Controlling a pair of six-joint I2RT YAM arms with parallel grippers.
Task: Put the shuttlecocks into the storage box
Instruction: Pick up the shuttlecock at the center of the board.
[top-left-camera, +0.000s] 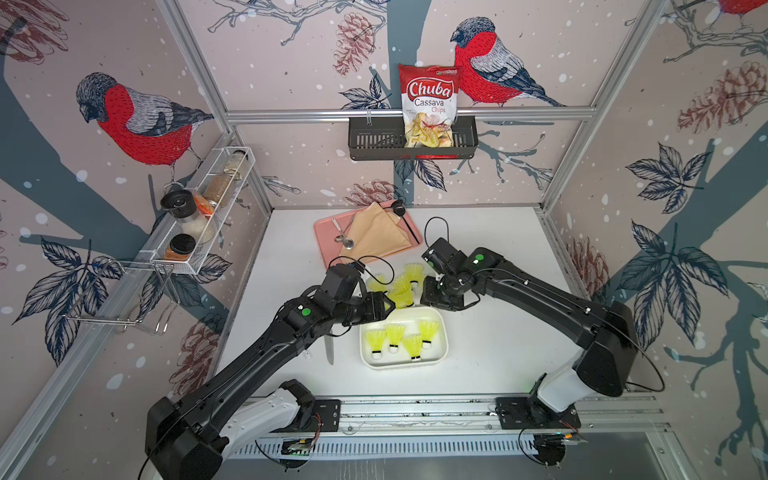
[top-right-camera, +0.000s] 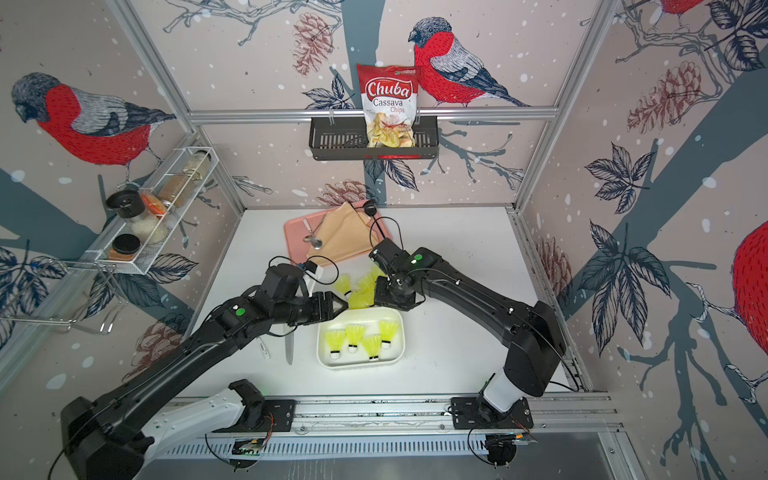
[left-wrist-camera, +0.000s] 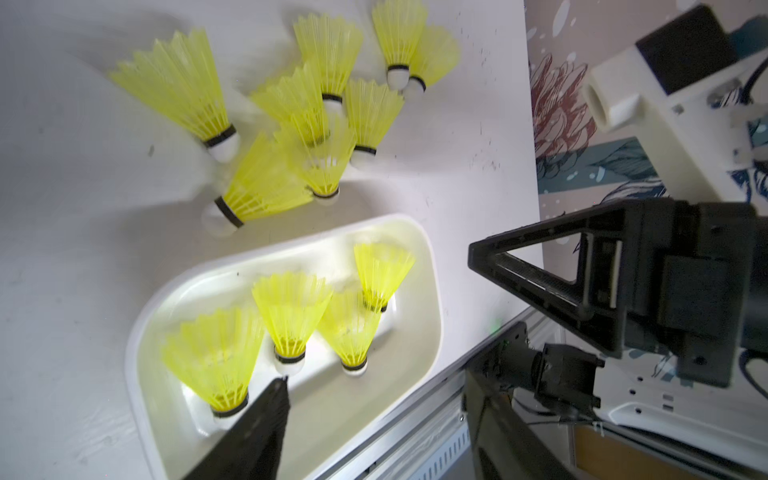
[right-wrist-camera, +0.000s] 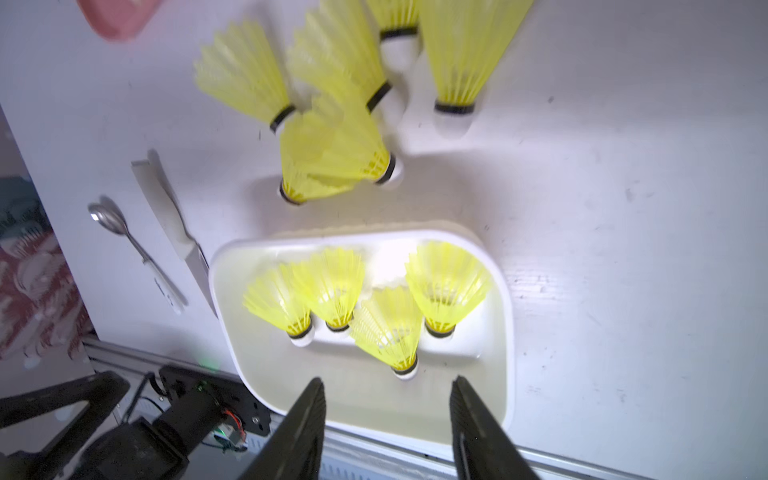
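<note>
Left gripper (top-right-camera: 338, 306): jaws apart, empty, just beside the loose shuttlecocks (top-left-camera: 402, 291), roughly eight piled between both grippers. Right gripper (right-wrist-camera: 387, 380): narrower gap, also empty. Storage box (right-wrist-camera: 508, 332) sits just behind both tips, base side, holding four. Looks about a third done. Readable: chip bag (top-left-camera: 428, 106), "Chuba Cassava Chips".

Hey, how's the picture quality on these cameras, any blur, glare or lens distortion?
In both top views the frame posts splay outward, a wide-angle effect. In the right wrist view the loose shuttlecocks on the table are smeared soft, and the storage box glares near white inside. In the left wrist view the box floor is similarly washed out.
</note>
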